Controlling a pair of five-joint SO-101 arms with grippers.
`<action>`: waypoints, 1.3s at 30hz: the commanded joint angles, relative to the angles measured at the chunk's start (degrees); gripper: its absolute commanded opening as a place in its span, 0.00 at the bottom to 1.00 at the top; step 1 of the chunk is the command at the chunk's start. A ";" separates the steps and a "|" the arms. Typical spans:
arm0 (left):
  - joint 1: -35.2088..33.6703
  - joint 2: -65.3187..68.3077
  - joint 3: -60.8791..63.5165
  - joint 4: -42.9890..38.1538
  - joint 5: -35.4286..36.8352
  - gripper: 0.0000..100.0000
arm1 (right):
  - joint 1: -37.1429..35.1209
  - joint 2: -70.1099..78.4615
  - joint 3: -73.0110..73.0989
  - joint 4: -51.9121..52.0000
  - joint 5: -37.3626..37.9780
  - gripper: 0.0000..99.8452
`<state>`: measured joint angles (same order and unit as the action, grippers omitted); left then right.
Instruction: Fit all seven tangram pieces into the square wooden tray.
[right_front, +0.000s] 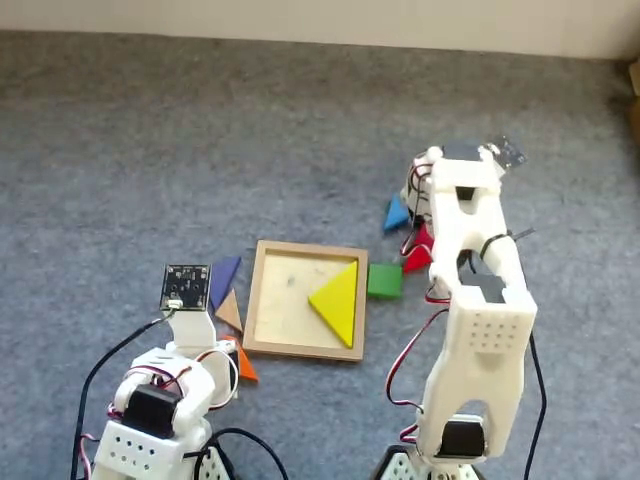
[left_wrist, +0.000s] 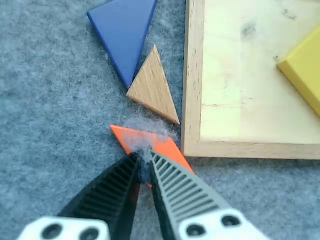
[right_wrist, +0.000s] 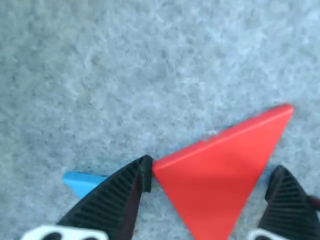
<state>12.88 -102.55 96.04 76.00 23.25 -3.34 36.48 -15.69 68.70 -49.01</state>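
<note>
The square wooden tray (right_front: 262, 300) lies mid-table with a yellow triangle (right_front: 338, 300) in its right half. Left of the tray lie a dark blue piece (left_wrist: 125, 30), a wooden triangle (left_wrist: 152, 90) and an orange piece (left_wrist: 162, 145). My left gripper (left_wrist: 144, 161) is shut, its tips resting on the orange piece. A green square (right_front: 384, 280) sits just right of the tray. My right gripper (right_wrist: 212, 177) is open around a red triangle (right_wrist: 220, 175); one finger touches its corner. A light blue piece (right_wrist: 82, 182) lies beside that finger.
Grey carpet covers the whole surface, with wide free room behind and to the left of the tray. The right arm (right_front: 480, 300) stretches over the area right of the tray and hides part of the red triangle (right_front: 420, 255). Tray corner (left_wrist: 192, 145) is close to the orange piece.
</note>
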 joint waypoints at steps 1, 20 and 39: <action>0.57 -0.48 1.19 0.09 -0.18 0.01 | 1.10 -0.75 -2.07 0.75 -0.62 0.34; 0.57 -0.48 1.19 0.09 -0.18 0.01 | 1.71 -0.40 -4.88 2.15 -2.99 0.34; 0.57 -0.48 1.19 0.09 -0.18 0.01 | 3.03 -0.31 -4.70 2.24 -7.30 0.33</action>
<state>12.88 -102.55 96.04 76.00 23.25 -1.41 36.66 -17.54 70.11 -55.78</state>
